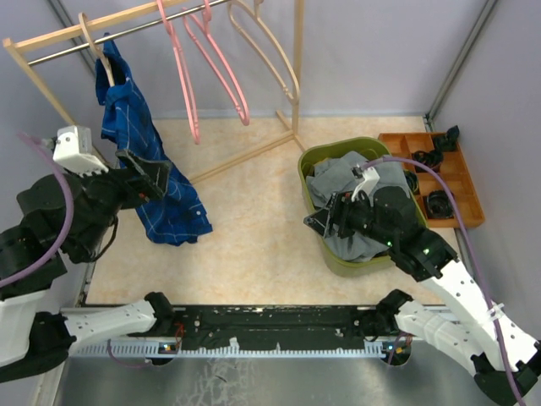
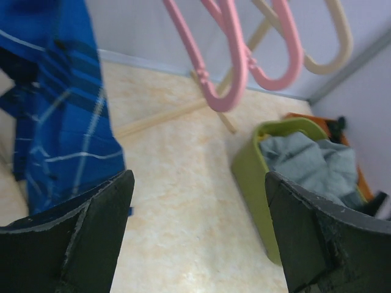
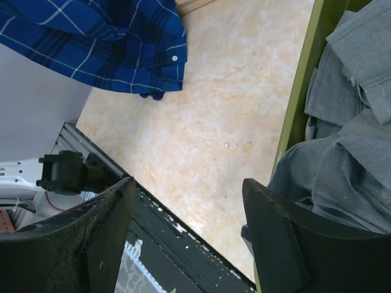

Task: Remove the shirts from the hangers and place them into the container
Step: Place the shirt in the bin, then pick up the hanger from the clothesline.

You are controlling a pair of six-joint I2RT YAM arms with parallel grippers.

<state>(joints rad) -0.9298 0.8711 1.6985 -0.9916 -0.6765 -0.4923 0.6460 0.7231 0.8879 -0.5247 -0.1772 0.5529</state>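
Observation:
A blue checked shirt point(image 1: 135, 144) hangs from a pale hanger point(image 1: 95, 42) at the left end of the rack, its hem pooled on the table. My left gripper point(image 1: 150, 176) is open right beside it; in the left wrist view the gripper point(image 2: 198, 232) holds nothing and the shirt point(image 2: 61, 122) is just left of the left finger. Two bare pink hangers point(image 1: 211, 59) and a bare pale hanger point(image 1: 270, 51) hang further along. The olive container point(image 1: 314, 161) holds a grey shirt point(image 1: 355, 182). My right gripper point(image 3: 189, 232) is open and empty over the container's left wall point(image 3: 302, 91).
The wooden rack frame point(image 1: 297, 76) with its metal rod stands at the back, its foot bar running diagonally across the table. An orange compartment tray point(image 1: 461, 182) with black parts lies right of the container. The black rail point(image 1: 270, 326) runs along the near edge.

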